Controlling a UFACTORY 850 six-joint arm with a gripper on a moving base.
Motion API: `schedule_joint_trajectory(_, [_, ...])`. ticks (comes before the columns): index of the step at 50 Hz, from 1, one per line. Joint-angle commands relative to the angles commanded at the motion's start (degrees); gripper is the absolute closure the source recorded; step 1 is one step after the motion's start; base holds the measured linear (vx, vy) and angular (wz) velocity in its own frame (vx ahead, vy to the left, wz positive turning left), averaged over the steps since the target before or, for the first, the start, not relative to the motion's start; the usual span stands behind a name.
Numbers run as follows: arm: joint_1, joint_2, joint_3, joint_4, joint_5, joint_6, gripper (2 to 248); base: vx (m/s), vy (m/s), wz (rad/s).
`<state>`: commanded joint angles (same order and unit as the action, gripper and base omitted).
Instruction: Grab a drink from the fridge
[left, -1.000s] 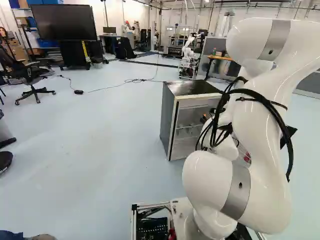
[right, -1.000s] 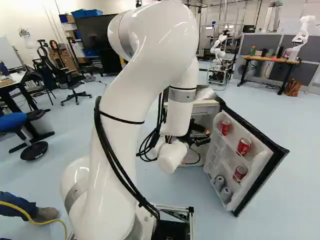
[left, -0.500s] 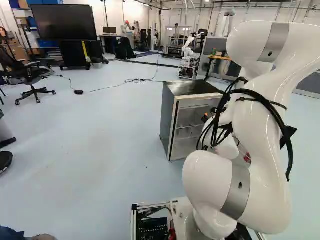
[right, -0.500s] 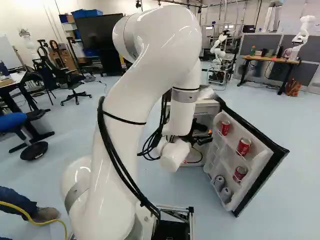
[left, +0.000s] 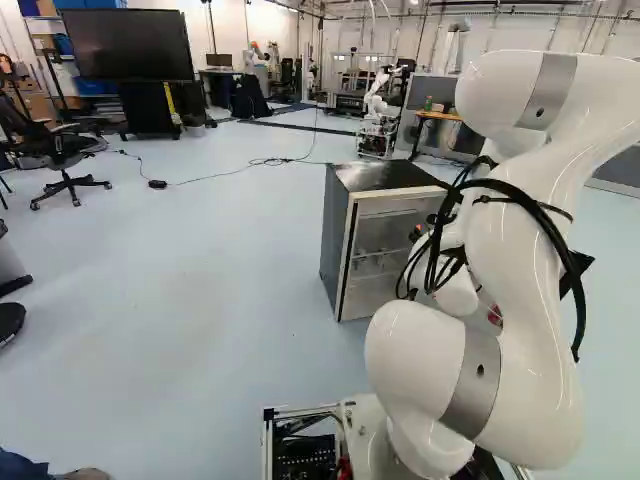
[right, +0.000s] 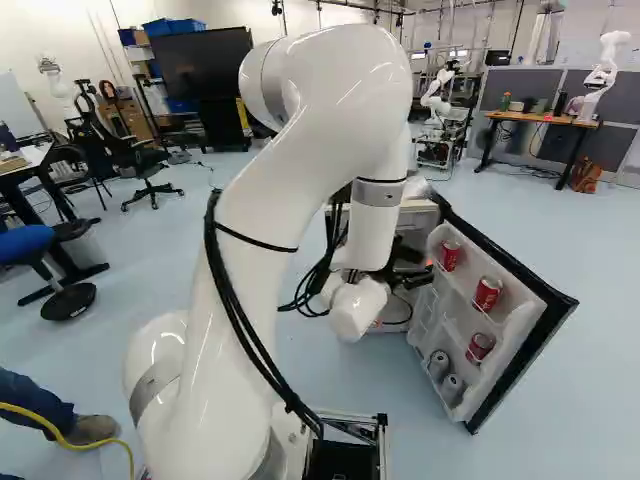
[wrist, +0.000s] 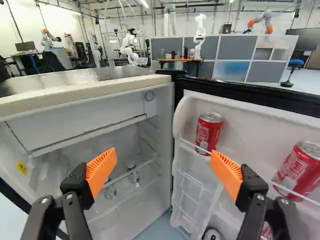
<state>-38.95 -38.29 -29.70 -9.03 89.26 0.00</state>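
In the right base view my gripper (right: 408, 272) is at the opened fridge, in front of its inside and beside the door (right: 520, 345). The wrist view shows the gripper (wrist: 162, 157) wide open with nothing between its orange pads. Ahead stands the fridge (wrist: 85, 94), with small clear bottles (wrist: 133, 175) on an inner shelf. One finger overlaps the lower part of a red can (wrist: 208, 129) on the door's upper rack; whether they touch I cannot tell. Another red can (wrist: 298, 170) stands farther along that rack. Lower down are a red can (right: 480, 347) and grey cans (right: 452, 388).
The fridge's dark top (left: 385, 176) shows in the left base view. Another robot (right: 436, 100) stands behind the fridge, and one more (right: 603, 70) is by a wooden desk (right: 540, 118). An office chair (right: 140, 160) and a person's leg (right: 40, 400) are at the other side.
The arm has shifted rightward in the right base view, bringing the gripper closer to the fridge door. The base, fridge and cans have stayed put.
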Motion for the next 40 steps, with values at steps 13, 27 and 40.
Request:
schedule_joint_trajectory(13, [-0.5,-1.2,-2.0,1.1,0.0,0.0,3,0.0,0.0,0.0])
schedule_joint_trajectory(27, [-1.0,-2.6,-4.3,2.2,0.0,0.0,3,0.0,0.0,0.0])
schedule_joint_trajectory(40, [-1.4,-3.9,-6.4,3.3,0.0,0.0,3,0.0,0.0,0.0])
